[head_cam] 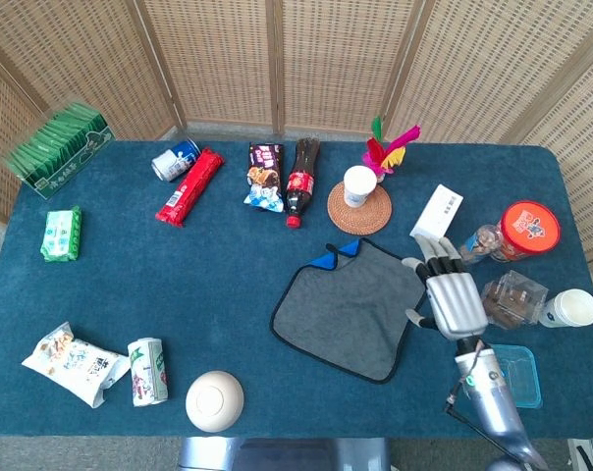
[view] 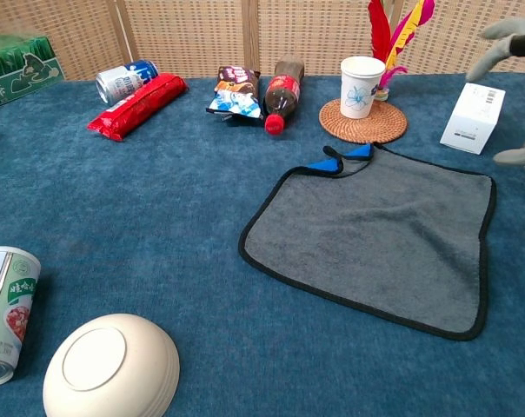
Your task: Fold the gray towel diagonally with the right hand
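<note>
Gray towel [head_cam: 352, 307] lies flat at table centre, unfolded. My right hand [head_cam: 452, 299] hovers at its right edge, fingers spread, empty. I'd pinch one corner cleanly, then carry it across.

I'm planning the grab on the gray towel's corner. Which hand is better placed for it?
The right hand: it hovers open beside the gray towel's right corner, fingers spread toward the white box. The left hand shows in neither view.
</note>
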Robot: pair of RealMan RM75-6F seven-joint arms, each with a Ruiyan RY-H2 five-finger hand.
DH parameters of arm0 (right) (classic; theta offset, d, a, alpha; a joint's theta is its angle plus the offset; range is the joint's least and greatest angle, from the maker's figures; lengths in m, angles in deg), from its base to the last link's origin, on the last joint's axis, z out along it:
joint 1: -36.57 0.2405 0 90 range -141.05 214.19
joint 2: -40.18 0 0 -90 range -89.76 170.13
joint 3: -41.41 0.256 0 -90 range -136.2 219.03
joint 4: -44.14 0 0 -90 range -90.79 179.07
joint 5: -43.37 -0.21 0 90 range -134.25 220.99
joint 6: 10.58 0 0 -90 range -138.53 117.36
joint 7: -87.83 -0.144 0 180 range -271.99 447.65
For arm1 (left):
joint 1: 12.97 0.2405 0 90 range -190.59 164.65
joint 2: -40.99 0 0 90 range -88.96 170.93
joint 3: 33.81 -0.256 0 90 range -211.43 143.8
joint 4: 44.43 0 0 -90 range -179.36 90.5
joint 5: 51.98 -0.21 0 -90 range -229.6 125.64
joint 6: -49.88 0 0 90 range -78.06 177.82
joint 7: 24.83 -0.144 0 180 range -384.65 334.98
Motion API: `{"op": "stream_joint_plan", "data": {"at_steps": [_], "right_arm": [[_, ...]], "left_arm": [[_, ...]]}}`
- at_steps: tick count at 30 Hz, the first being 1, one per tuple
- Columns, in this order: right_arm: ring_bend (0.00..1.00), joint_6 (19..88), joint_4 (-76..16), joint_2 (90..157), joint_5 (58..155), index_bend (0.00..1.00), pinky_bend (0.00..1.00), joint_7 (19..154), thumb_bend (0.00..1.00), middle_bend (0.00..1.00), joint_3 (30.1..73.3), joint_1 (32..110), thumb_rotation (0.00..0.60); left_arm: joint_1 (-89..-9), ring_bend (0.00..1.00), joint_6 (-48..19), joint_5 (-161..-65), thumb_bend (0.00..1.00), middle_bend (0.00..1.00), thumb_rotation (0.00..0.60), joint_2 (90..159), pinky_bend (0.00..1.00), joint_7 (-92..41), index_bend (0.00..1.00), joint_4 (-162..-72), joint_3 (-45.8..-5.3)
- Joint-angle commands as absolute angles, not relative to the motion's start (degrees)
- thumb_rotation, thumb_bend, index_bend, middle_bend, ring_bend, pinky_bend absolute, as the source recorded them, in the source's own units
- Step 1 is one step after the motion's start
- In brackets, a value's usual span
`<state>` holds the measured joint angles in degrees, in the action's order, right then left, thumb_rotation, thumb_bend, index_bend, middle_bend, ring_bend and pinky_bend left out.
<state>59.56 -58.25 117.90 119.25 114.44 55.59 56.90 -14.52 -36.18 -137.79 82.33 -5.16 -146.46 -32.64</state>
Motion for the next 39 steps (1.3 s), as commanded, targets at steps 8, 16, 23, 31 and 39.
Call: {"op": "stream_joint_plan", "data": {"at_steps": [8, 16, 23, 31, 39], "right_arm": [[0.0, 53.38, -44.39, 127.47, 112.67, 0.27, 0.0, 112.32, 0.1, 0.0, 58.61, 64.96, 0.6], [0.0, 51.55, -38.18, 133.31, 112.04, 0.28, 0.0, 107.87, 0.1, 0.0, 59.2, 68.81, 0.6], [0.0, 49.61, -33.55, 138.09, 110.59, 0.3, 0.0, 107.21, 0.1, 0.0, 59.9, 72.65, 0.6], [0.0, 47.46, -25.06, 143.09, 108.7, 0.3, 0.0, 105.77, 0.14, 0.0, 60.29, 76.07, 0.6], [0.0, 46.32, -19.33, 146.24, 107.8, 0.3, 0.0, 104.24, 0.14, 0.0, 60.4, 78.01, 0.6]], "left_arm": [[-15.17, 0.0, -35.19, -137.2, 0.24, 0.0, 0.6, 82.88, 0.0, -8.1, 0.17, -147.66, -32.37], [-15.73, 0.0, -34.08, -136.24, 0.24, 0.0, 0.6, 83.24, 0.0, -9.75, 0.17, -148.37, -32.12], [-16.21, 0.0, -32.99, -134.7, 0.24, 0.0, 0.6, 83.43, 0.0, -10.43, 0.17, -148.45, -31.71], [-16.39, 0.0, -32.36, -133.52, 0.24, 0.0, 0.6, 83.43, 0.0, -10.24, 0.17, -148.29, -31.34], [-16.57, 0.0, -31.79, -132.65, 0.24, 0.0, 0.6, 83.49, 0.0, -10.23, 0.18, -148.08, -31.06]]}}
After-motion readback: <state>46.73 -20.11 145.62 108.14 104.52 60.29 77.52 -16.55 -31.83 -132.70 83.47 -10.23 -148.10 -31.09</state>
